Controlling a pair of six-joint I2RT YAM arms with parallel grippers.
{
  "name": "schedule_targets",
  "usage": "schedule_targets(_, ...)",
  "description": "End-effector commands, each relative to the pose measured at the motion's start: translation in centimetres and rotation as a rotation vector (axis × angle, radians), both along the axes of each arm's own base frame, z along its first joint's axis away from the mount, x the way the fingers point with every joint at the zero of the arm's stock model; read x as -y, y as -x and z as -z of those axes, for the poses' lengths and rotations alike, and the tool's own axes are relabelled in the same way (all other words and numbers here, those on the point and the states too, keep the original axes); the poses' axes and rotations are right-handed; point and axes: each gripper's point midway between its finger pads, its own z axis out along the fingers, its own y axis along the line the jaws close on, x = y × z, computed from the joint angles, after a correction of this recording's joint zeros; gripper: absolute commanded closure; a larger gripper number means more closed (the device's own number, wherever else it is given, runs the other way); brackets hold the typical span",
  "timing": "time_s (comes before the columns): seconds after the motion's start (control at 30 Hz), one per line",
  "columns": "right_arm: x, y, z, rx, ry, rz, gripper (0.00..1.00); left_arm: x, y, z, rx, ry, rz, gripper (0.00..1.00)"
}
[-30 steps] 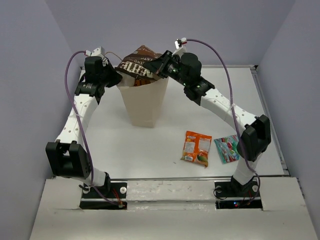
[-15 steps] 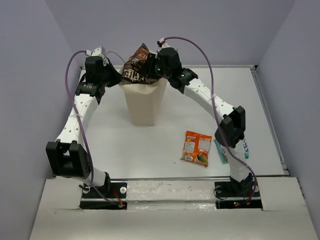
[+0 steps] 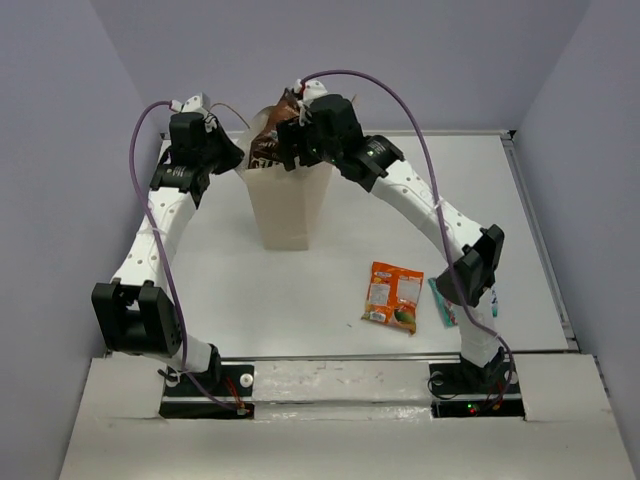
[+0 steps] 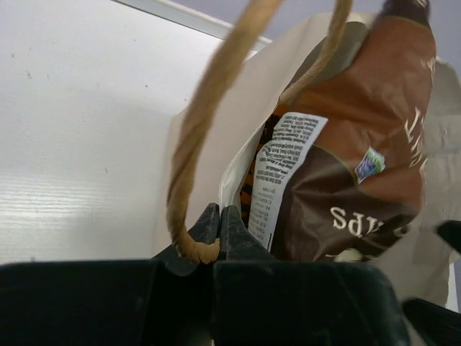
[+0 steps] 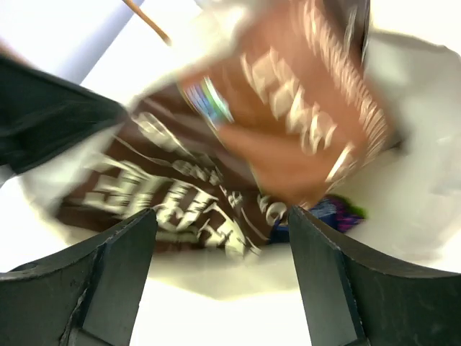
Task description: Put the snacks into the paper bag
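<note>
The cream paper bag (image 3: 290, 205) stands upright at the back left of the table. My left gripper (image 3: 232, 160) is shut on its brown cord handle (image 4: 209, 108) at the rim (image 4: 220, 216). The brown bag (image 3: 272, 135) pokes upright out of the paper bag's mouth. My right gripper (image 3: 292, 150) hovers open just above it, and in the right wrist view the brown bag (image 5: 288, 122) lies free between and beyond the spread fingers (image 5: 220, 238). A bit of the dark blue bag (image 5: 333, 213) shows deeper inside. The small orange packet (image 3: 393, 296) and teal-green packet (image 3: 447, 302) lie on the table.
The right arm's elbow (image 3: 478, 270) hangs over the teal-green packet and hides part of it. The table's raised edge (image 3: 540, 230) runs along the right side. Purple cables loop above both arms.
My right gripper has opened and let go of the brown bag, which has sunk from lying across the rim to standing in the paper bag. The right arm has shifted left.
</note>
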Motion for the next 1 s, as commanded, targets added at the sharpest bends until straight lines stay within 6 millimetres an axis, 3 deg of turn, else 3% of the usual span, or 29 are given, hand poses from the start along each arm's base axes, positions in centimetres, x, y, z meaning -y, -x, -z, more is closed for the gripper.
schedule_targets(0.0, 1.2, 3.5, -12.7, 0.299, -0.104, -0.094, 0.22, -1.1, -0.6, -0.4, 0.026, -0.027, -0.031, 1.00)
schedule_targets(0.1, 0.1, 4.1, -15.1, 0.357, -0.184, -0.128, 0.26, -1.1, -0.6, -0.4, 0.025, -0.028, -0.028, 1.00)
schedule_targets(0.23, -2.3, 3.2, -14.0, 0.351, -0.232, -0.170, 0.32, -1.0, -0.6, -0.4, 0.024, -0.027, -0.029, 1.00)
schedule_targets(0.27, -3.3, 2.2, -12.5, 0.331, -0.224, -0.161, 0.34, -1.0, -0.6, -0.4, 0.024, -0.025, -0.028, 1.00)
schedule_targets(0.33, -3.4, 1.4, -12.0, 0.314, -0.228, -0.129, 0.36, -1.1, -0.6, -0.5, 0.027, -0.027, -0.029, 1.00)
schedule_targets(0.47, -0.3, 2.9, -14.2, 0.310, -0.228, -0.063, 0.31, -1.1, -0.3, -0.4, 0.027, -0.031, -0.031, 1.00)
schedule_targets(0.5, 2.3, 3.7, -15.1, 0.312, -0.212, 0.008, 0.29, -1.2, -0.4, -0.2, 0.022, -0.031, -0.031, 1.00)
schedule_targets(0.57, 5.7, 5.0, -13.0, 0.235, -0.129, 0.089, 0.28, -1.3, -0.6, -0.3, 0.023, -0.028, -0.034, 1.00)
schedule_targets(0.6, 9.0, 6.5, -14.2, 0.218, -0.156, 0.186, 0.25, -1.4, -0.7, 0.0, 0.012, -0.028, -0.036, 1.00)
schedule_targets(0.63, 10.3, 7.0, -9.9, 0.129, -0.083, 0.232, 0.24, -1.4, -0.8, 0.0, 0.012, -0.028, -0.036, 1.00)
schedule_targets(0.67, 12.5, 8.2, -6.9, 0.022, -0.068, 0.329, 0.23, -1.4, -0.9, -0.2, 0.015, -0.029, -0.036, 1.00)
schedule_targets(0.73, 15.4, 11.3, -3.0, -0.112, -0.062, 0.405, 0.23, -1.5, -0.9, -0.1, 0.011, -0.033, -0.039, 1.00)
schedule_targets(0.77, 17.1, 13.7, 4.2, -0.290, 0.026, 0.480, 0.23, -1.5, -0.9, -0.1, 0.010, -0.036, -0.038, 1.00)
schedule_targets(0.83, 18.1, 17.2, 10.3, -0.485, 0.097, 0.493, 0.22, -1.6, -0.9, 0.1, 0.005, -0.042, -0.039, 1.00)
schedule_targets(0.87, 19.8, 20.0, 15.1, -0.604, 0.181, 0.553, 0.20, -1.6, -0.8, 0.2, 0.004, -0.044, -0.039, 1.00)
schedule_targets(0.9, 20.0, 21.6, 17.0, -0.661, 0.208, 0.556, 0.19, -1.5, -0.7, 0.3, 0.001, -0.044, -0.036, 1.00)
schedule_targets(0.93, 21.4, 23.1, 19.5, -0.705, 0.243, 0.592, 0.17, -1.5, -0.7, 0.5, -0.004, -0.043, -0.036, 1.00)
schedule_targets(0.97, 20.7, 23.1, 18.8, -0.704, 0.184, 0.597, 0.15, -1.4, -0.6, 0.5, -0.004, -0.042, -0.032, 1.00)
